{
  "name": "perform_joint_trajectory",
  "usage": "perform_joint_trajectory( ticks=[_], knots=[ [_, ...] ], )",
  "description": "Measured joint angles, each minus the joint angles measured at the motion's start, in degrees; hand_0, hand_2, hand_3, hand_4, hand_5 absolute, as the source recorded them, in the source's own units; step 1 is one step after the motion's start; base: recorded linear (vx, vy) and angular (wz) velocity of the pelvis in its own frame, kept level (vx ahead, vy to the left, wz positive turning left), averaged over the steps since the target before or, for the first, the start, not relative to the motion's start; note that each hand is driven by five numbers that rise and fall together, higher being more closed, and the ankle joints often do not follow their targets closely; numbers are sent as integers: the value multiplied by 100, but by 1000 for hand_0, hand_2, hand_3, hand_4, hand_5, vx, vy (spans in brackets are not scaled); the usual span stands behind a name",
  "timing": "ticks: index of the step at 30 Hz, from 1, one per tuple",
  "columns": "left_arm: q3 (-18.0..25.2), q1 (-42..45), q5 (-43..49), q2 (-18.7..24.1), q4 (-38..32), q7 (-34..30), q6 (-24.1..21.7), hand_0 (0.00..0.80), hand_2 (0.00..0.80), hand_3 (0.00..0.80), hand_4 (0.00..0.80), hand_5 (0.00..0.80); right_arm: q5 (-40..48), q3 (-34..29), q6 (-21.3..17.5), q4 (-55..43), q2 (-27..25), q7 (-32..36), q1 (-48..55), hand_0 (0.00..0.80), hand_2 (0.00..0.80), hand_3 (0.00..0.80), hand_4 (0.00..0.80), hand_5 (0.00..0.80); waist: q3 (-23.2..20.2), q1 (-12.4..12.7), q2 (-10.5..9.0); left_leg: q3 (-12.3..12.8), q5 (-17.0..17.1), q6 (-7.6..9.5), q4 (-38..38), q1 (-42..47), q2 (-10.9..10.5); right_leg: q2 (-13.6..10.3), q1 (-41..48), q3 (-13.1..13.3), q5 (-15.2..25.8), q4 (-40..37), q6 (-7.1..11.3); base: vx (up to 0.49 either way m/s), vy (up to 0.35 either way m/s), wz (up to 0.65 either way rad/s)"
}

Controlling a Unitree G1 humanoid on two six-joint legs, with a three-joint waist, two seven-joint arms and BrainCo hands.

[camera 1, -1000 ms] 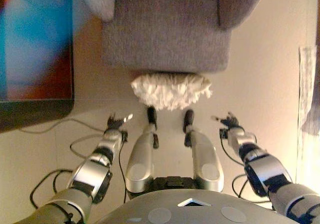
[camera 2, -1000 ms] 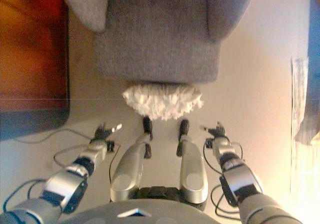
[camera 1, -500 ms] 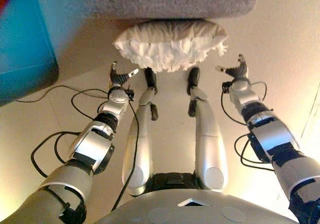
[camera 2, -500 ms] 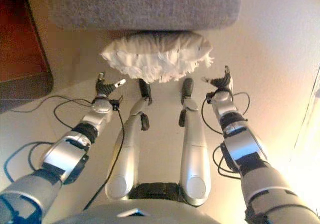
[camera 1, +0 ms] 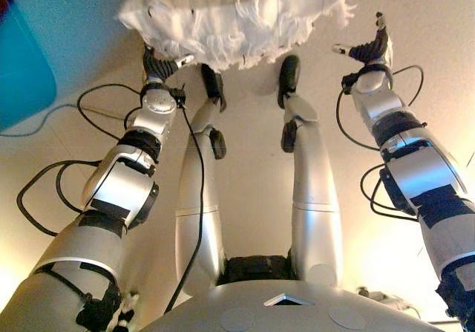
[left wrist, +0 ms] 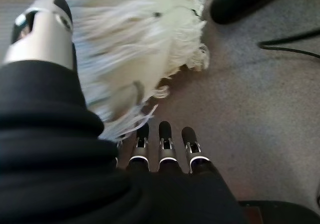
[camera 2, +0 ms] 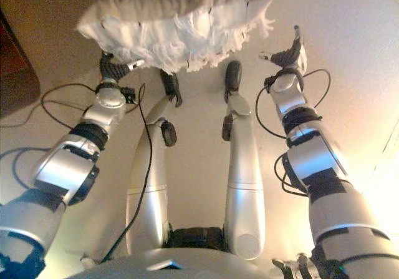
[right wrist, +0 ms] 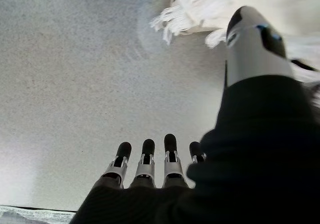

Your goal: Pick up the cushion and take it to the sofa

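A white fringed cushion [camera 1: 230,16] lies on the floor at the top of the eye views, also seen close in the left wrist view as the cushion [left wrist: 145,48]. My left hand [camera 1: 159,68] reaches the cushion's left underside edge, fingers straight, thumb apart, nothing held. My right hand [camera 1: 369,48] hovers just right of the cushion's right corner, open too, thumb pointing toward the fringe [right wrist: 172,16]. Neither hand touches it as far as I can tell. The sofa is out of view now.
A blue and dark object [camera 1: 22,57] sits at the left edge. Pale carpet floor [right wrist: 75,73] spreads around the cushion.
The head camera has tipped down and forward, so the grey sofa has left the top of the picture. Both hands have come closer to the cushion's two sides.
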Motion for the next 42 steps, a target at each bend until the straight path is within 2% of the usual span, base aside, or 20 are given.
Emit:
perform_joint_trajectory(
  ticks=[8,10,13,15,19,22,25,28,30,34,35,36,37,38,42],
  knots=[
    [-332,-775,184,131,3,-16,76,0,0,0,0,0,-405,627,-6,-1,-139,9,-904,0,0,0,0,0,-1,32,-1,-70,-4,-1,275,-753,-2,-28,-717,-11,-4,254,-5,5,17,4],
    [-433,-925,184,289,-95,-67,76,0,0,0,0,0,-406,698,-232,-164,-364,140,-965,0,0,0,0,0,-2,60,-2,-87,-3,-1,301,-925,-3,-29,-869,-20,-6,259,-8,36,-33,3],
    [-525,-995,198,794,-636,-107,96,0,0,0,0,0,-389,718,-923,-587,-1133,250,-651,0,0,0,0,0,-3,101,-5,-152,-3,-2,302,-1233,-7,-29,-1104,-79,7,182,10,38,-43,1],
    [-596,-952,234,1144,-1014,103,27,0,0,0,0,0,-374,711,-1240,-984,-1644,239,-357,0,0,0,0,0,-3,74,-6,-179,6,7,217,-1372,-31,-33,-1205,-105,45,68,58,0,0,0],
    [-621,-893,415,1621,-1608,318,69,0,0,0,0,0,-315,615,-1388,-2029,-2124,234,43,0,0,0,0,0,-3,-61,-6,-134,22,17,89,-1492,-64,-73,-1349,-97,64,-8,67,8,-6,2],
    [-627,-881,450,1692,-1757,273,131,0,0,0,0,0,-313,618,-1405,-2452,-2140,379,74,0,0,0,0,0,-3,-50,-6,-128,22,16,36,-1489,-71,-86,-1383,-100,1,17,47,7,-17,7],
    [-689,-885,984,1788,-1870,235,283,0,0,0,0,0,-268,626,-1533,-2672,-2152,816,-43,0,0,0,0,0,-3,-41,-7,-126,18,7,22,-1494,-86,-112,-1422,-106,-63,87,39,-6,3,12],
    [-995,-1105,1051,2154,-1354,-445,-218,0,0,0,0,0,89,829,-2189,-2138,-2126,1673,-367,0,0,0,0,0,-5,-75,-11,-115,11,0,81,-1492,-89,-129,-1432,-100,-82,157,32,5,52,4],
    [-1084,-1146,885,2390,-1192,-1109,-496,0,0,0,0,0,406,877,-2449,-2130,-2110,2247,-420,0,0,0,0,0,-7,-131,-16,-90,-17,-3,133,-1485,-90,-133,-1439,-77,-102,192,36,4,47,0],
    [-1237,-1195,309,2505,-1234,-2517,-677,0,0,0,0,0,992,1112,-2469,-2620,-2095,3307,-504,0,0,0,0,0,-7,-182,-16,-32,-34,9,119,-1458,-88,-126,-1458,-15,-98,181,74,-7,40,-3],
    [-1346,-1232,140,2537,-1274,-2766,-678,558,558,558,558,558,1182,1180,-2391,-2718,-2098,3552,-529,0,0,0,0,0,-7,-178,-16,-17,-35,10,117,-1455,-86,-123,-1466,1,-97,182,77,0,0,0],
    [-1382,-1254,-33,2568,-1294,-2980,-679,800,800,800,800,800,1385,1211,-2261,-2774,-2109,3796,-554,176,176,176,176,176,-7,-178,-16,-2,-37,13,116,-1455,-84,-123,-1472,11,-95,181,79,0,0,0],
    [-1408,-1267,-182,2601,-1336,-3158,-682,800,800,800,800,800,1566,1243,-2144,-2782,-2146,4032,-589,533,533,533,533,533,-7,-175,-16,18,-41,21,118,-1455,-79,-123,-1479,23,-93,181,79,0,0,0],
    [-1475,-1304,-327,2630,-1367,-3327,-690,800,800,800,800,800,1730,1252,-2042,-2781,-2194,4227,-631,800,800,800,800,800,-7,-169,-16,32,-44,30,121,-1453,-78,-123,-1483,35,-88,181,74,0,0,0],
    [-1833,-1500,-775,2761,-1460,-3821,-691,800,800,800,800,800,2271,1320,-1661,-2777,-2311,4723,-806,800,800,800,800,800,-7,-165,-16,66,-40,47,121,-1445,-78,-122,-1485,63,-78,166,67,-16,-11,-1]
  ],
)
